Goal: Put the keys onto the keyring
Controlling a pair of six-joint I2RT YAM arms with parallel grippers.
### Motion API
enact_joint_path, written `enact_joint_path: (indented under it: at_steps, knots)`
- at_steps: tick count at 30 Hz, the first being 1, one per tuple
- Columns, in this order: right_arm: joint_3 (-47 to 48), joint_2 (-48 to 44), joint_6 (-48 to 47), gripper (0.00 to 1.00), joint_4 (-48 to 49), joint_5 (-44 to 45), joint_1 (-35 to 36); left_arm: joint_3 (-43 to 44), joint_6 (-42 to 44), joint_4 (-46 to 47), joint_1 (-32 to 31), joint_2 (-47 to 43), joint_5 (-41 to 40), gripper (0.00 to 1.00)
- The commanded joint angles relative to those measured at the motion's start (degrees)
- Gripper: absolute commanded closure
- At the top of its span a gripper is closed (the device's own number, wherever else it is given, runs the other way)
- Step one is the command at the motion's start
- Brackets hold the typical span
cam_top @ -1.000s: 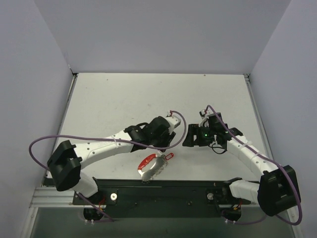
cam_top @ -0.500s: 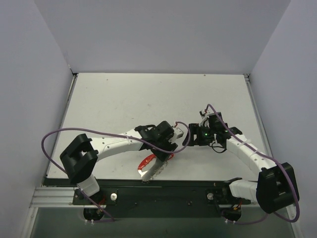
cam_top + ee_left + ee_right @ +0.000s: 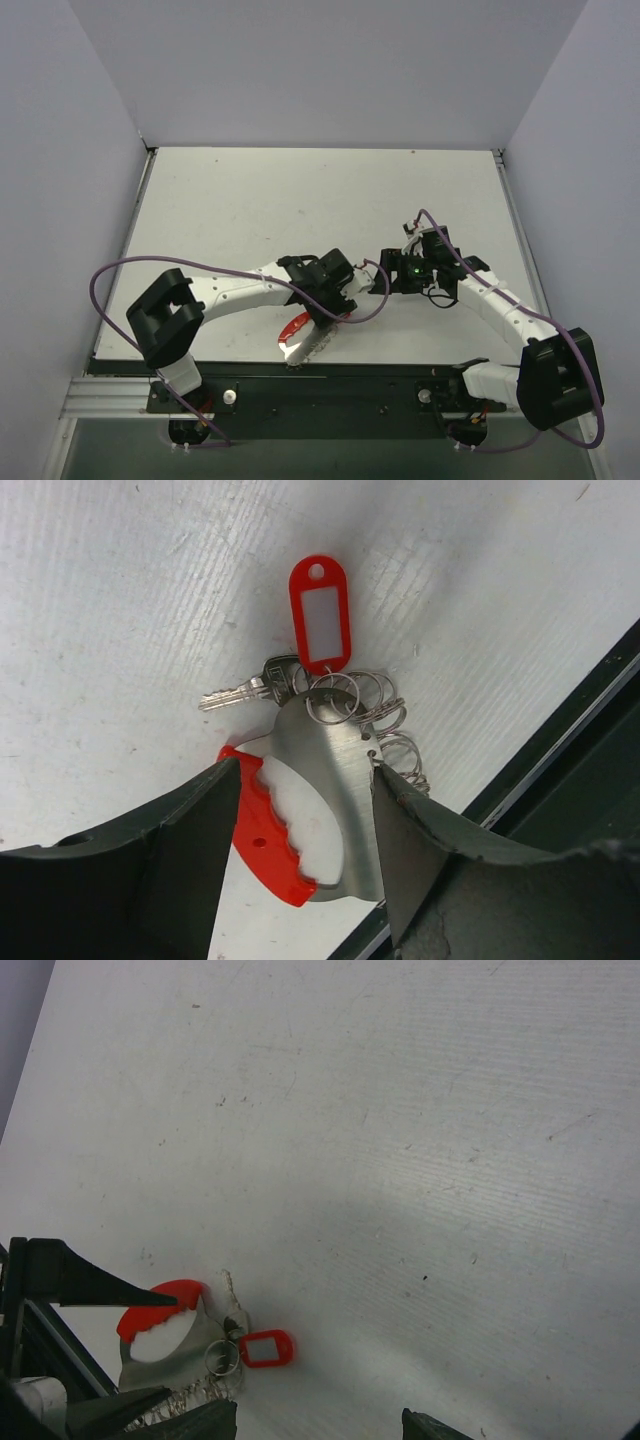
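Observation:
The keyring (image 3: 322,770) is a curved steel plate with a red toothed grip (image 3: 262,832) and a bunch of silver rings (image 3: 392,742). It lies flat near the table's front edge (image 3: 303,337). One silver key (image 3: 240,691) hangs on a ring beside a red tag (image 3: 320,610) with a white window. My left gripper (image 3: 306,772) hovers over the plate, open, one finger on each side. My right gripper (image 3: 315,1425) is open over bare table. Its view shows the key (image 3: 232,1312), tag (image 3: 265,1348) and keyring (image 3: 160,1312) at lower left.
A black rail (image 3: 560,740) runs along the table's near edge, just beside the rings. The left arm's purple cable (image 3: 362,300) loops between the two grippers (image 3: 388,280). Grey walls close in the table on three sides.
The left arm has swung toward the near edge and come over the keyring, and its jaws have spread wider. The right arm has hardly moved.

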Motion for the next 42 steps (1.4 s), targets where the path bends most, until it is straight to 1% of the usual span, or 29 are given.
enact_joint_path:
  at_steps: [1,3,8,17,26,31,38,39,41,42]
  knots:
    - [-0.56,0.11,-0.98,0.35,0.73,-1.31,-0.42,-2.13,6.49,2.48,-0.13,-3.56,-2.08,0.36]
    - [-0.47,0.29,-1.07,0.35,0.73,-1.48,-0.33,-2.76,7.55,3.97,-0.04,-3.65,-2.0,0.43]
    - [-0.38,0.82,-1.24,0.35,0.91,-1.57,-0.33,-4.78,8.69,8.09,-0.04,-3.56,1.07,0.49]
    - [-0.56,1.08,-1.59,0.35,1.09,-2.01,-0.68,-5.84,9.13,12.15,-0.21,-2.51,2.48,0.5]
    - [-0.64,0.99,-1.68,0.35,1.09,-2.36,-1.21,-4.26,10.19,10.48,-1.0,0.22,1.87,0.51]
    - [-0.65,1.17,-1.68,0.35,1.09,-2.45,-1.21,-4.61,10.36,11.27,-1.09,0.13,2.66,0.53]
    - [-0.56,1.08,-1.68,0.35,1.09,-2.63,-1.3,-4.61,10.54,12.68,-1.27,0.92,3.1,0.61]
    - [-0.64,1.08,-1.68,0.35,1.09,-2.63,-1.3,-4.69,10.63,12.76,-1.18,1.09,3.36,0.64]
    - [-0.65,1.08,-1.68,0.35,1.09,-2.71,-1.39,-4.43,10.72,12.77,-1.27,1.45,3.89,0.66]
    - [-0.65,1.08,-1.68,0.35,1.09,-2.89,-1.3,-4.34,10.72,12.77,-1.27,1.62,3.89,0.69]
